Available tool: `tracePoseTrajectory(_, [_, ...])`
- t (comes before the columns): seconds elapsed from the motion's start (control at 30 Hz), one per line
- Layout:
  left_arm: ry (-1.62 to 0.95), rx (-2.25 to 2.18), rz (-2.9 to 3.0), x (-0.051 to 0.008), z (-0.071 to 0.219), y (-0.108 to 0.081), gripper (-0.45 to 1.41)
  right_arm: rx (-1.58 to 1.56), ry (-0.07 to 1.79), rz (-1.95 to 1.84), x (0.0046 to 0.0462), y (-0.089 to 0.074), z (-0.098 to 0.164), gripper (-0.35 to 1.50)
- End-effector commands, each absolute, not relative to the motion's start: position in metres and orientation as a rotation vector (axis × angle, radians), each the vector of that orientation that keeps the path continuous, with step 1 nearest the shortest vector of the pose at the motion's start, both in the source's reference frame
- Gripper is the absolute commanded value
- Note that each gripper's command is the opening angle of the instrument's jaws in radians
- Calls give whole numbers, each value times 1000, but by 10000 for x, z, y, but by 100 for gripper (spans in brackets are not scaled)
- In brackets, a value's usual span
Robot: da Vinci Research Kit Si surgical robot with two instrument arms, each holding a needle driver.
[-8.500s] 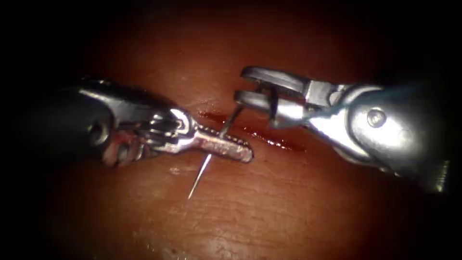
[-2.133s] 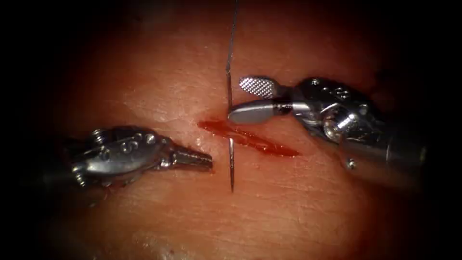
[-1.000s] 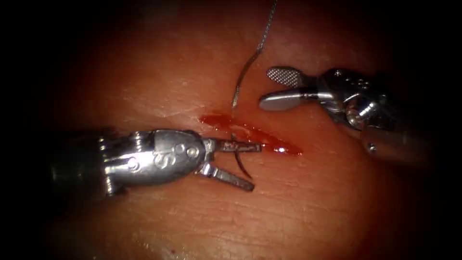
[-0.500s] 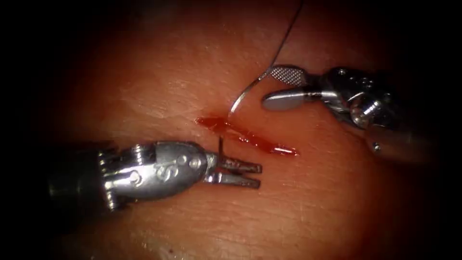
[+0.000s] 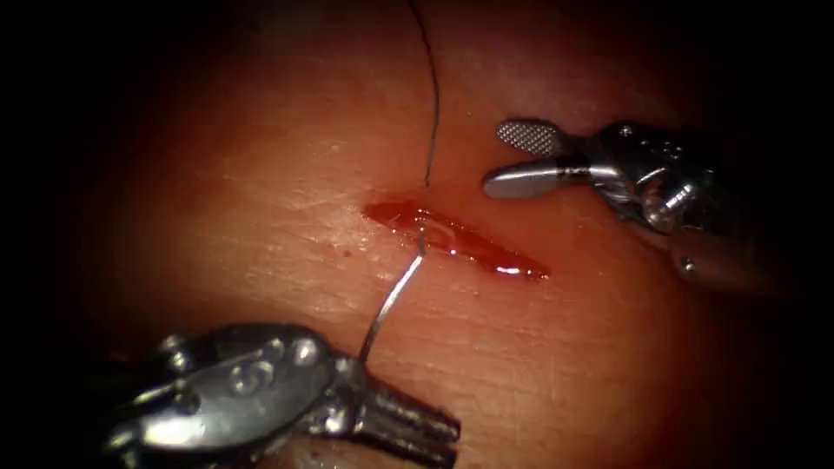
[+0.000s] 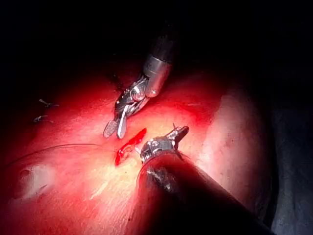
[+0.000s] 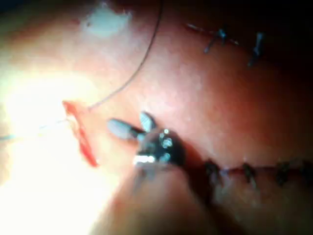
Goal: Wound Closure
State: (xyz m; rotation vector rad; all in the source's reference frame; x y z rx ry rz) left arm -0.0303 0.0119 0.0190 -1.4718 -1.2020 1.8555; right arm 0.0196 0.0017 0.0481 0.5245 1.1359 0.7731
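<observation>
The cut (image 5: 456,241) runs slantwise across the tissue (image 5: 556,347), wet with red fluid. My left tool (image 5: 447,432) is low on the cut's left side, jaws shut on the needle (image 5: 391,300) deep by their hinge. The needle slants up from the jaws, and its rear end lies at the cut's near lip. Thread (image 5: 433,95) enters the tissue just beyond the cut and runs upward. My right tool (image 5: 495,158) hovers to the right of the cut with jaws open and nothing between them. The left wrist view has the left tool (image 6: 180,131), right tool (image 6: 115,129) and cut (image 6: 128,148).
In the right wrist view, the right tool (image 7: 128,125) is beside the cut (image 7: 80,136), with thread (image 7: 137,73) trailing away. A closed, stitched line (image 7: 249,171) and other stitches (image 7: 220,36) lie farther off. Cut thread ends (image 6: 44,110) lie on the tissue.
The left jaws closed on the needle near the cut, then drew it down and to the left, almost out of the tissue. The thread followed in a loose curve behind it. The right tool stayed open, nearly still.
</observation>
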Motion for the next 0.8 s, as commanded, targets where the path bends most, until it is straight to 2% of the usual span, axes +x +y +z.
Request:
tracePoseTrajectory(0.03, [-1210, -1474, 1858, -308, 192, 120, -45, 531, 1137, 772, 202, 19, 487, 119])
tracePoseTrajectory(0.23, [-1187, -1525, 1887, -308, 181, 125, -45, 553, 1136, 771, 200, 16, 483, 119])
tracePoseTrajectory(0.5, [-681, -1641, 2210, -293, 176, 193, -45, 595, 1129, 765, 191, 8, 470, 114])
tracePoseTrajectory(0.53, [-629, -1649, 2223, -290, 173, 210, -45, 612, 1127, 767, 191, 5, 468, 108])
tracePoseTrajectory(0.6, [-572, -1658, 2240, -289, 169, 229, -45, 635, 1125, 766, 192, 3, 466, 96])
tracePoseTrajectory(0.7, [-517, -1652, 2249, -288, 166, 249, -45, 648, 1120, 772, 193, 0, 462, 89])
tracePoseTrajectory(0.8, [-488, -1659, 2265, -290, 170, 255, -45, 676, 1139, 809, 192, 4, 455, 97])
